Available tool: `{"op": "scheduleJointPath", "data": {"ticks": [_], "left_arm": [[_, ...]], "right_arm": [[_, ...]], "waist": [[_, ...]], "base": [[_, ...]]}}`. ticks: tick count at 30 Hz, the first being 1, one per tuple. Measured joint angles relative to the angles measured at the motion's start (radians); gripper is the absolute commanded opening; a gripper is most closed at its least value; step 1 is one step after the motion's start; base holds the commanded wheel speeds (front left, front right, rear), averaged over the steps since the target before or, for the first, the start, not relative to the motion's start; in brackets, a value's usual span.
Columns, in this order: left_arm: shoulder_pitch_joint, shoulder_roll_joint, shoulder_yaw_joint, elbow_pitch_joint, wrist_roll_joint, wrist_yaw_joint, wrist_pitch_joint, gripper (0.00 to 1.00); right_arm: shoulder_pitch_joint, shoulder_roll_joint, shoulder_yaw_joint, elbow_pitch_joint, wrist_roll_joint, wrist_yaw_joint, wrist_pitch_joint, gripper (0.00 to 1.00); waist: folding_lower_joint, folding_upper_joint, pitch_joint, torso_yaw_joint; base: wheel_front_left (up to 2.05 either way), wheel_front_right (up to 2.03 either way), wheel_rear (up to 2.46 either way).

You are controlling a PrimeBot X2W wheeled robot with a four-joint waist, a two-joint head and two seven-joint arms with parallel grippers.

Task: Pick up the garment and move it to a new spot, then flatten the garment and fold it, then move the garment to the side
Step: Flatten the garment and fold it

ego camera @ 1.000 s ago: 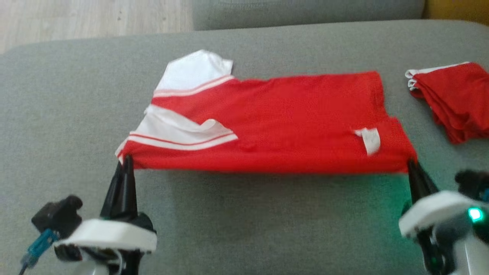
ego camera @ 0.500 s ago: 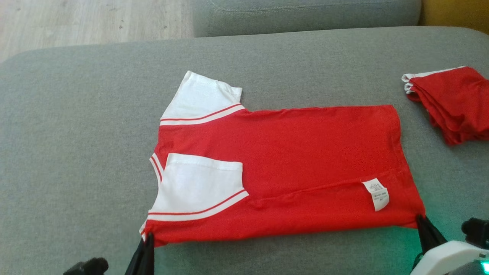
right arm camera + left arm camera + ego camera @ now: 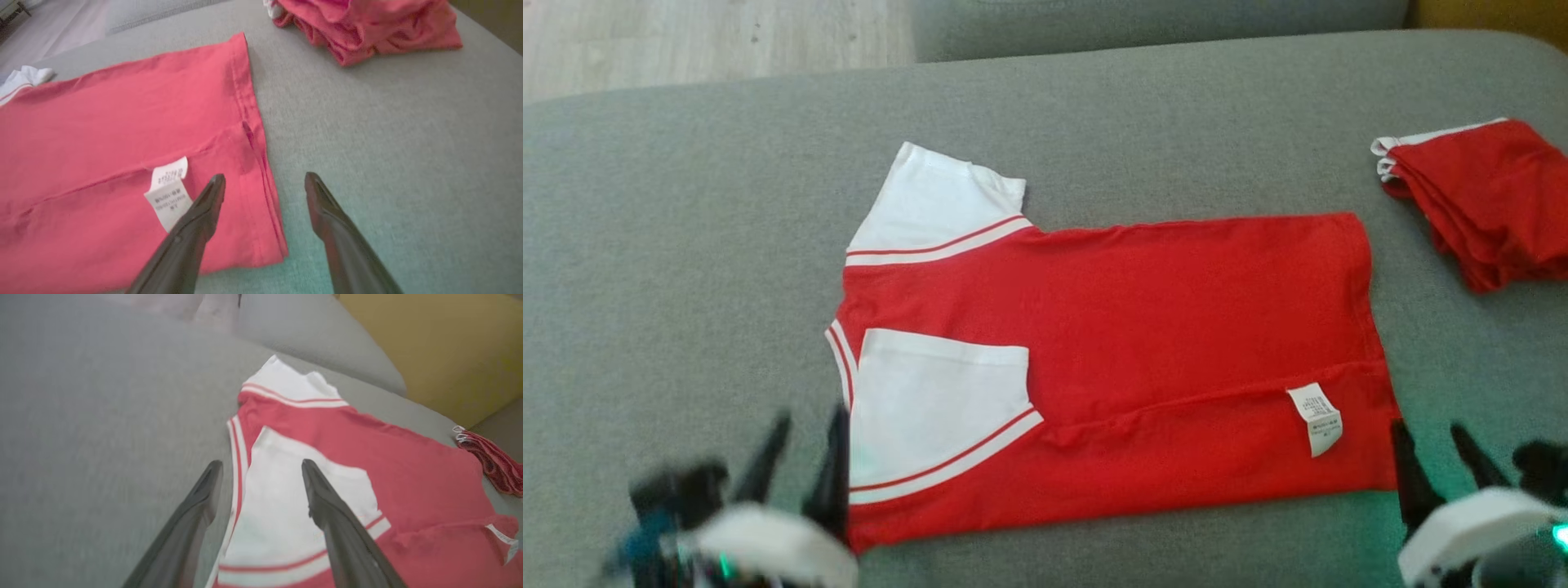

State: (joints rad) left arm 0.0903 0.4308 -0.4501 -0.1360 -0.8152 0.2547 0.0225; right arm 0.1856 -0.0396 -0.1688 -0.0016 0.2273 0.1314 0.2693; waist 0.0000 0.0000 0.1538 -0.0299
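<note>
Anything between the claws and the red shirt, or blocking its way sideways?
Nothing visible: left claw and right claw, both open, sit at near corners of the shirt. A folded red pile lies farther right.

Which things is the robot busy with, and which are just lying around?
For the job:
- red-and-white shirt, lying flat
- left gripper, open
- right gripper, open

Just lying about:
- folded red pile, off to the right
- wooden floor

Garment [image 3: 1143, 343] flat on couch [image 3: 686, 245], folded pile [image 3: 1486, 196] apart at its right, cushion [image 3: 1160, 24] behind
</note>
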Motion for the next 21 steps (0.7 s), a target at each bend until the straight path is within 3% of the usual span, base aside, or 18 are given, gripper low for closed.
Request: {"op": "scheduleJointPath", "data": {"ticks": [9, 14, 21], "left_arm": [[-0.573, 0.156, 0.007, 0.053, 0.074, -0.125, 0.264, 1.00], [-0.796, 0.169, -0.021, 0.190, 0.095, -0.205, 0.384, 1.00], [-0.894, 0.162, -0.052, 0.361, 0.094, -0.247, 0.461, 1.00]], "right_arm": [[-0.223, -0.001, 0.078, -0.082, -0.062, 0.000, 0.011, 1.00], [-0.314, -0.002, 0.125, -0.085, -0.063, 0.000, 0.014, 1.00], [-0.397, -0.003, 0.174, -0.074, -0.060, 0.000, 0.001, 1.00]], "waist": [[0.0002, 0.0000, 0.081, -0.038], [0.0003, 0.0000, 0.142, -0.083], [0.0003, 0.0000, 0.227, -0.143]], "base": [[0.00, 0.00, 0.00], [0.00, 0.00, 0.00], [0.00, 0.00, 0.00]]}}
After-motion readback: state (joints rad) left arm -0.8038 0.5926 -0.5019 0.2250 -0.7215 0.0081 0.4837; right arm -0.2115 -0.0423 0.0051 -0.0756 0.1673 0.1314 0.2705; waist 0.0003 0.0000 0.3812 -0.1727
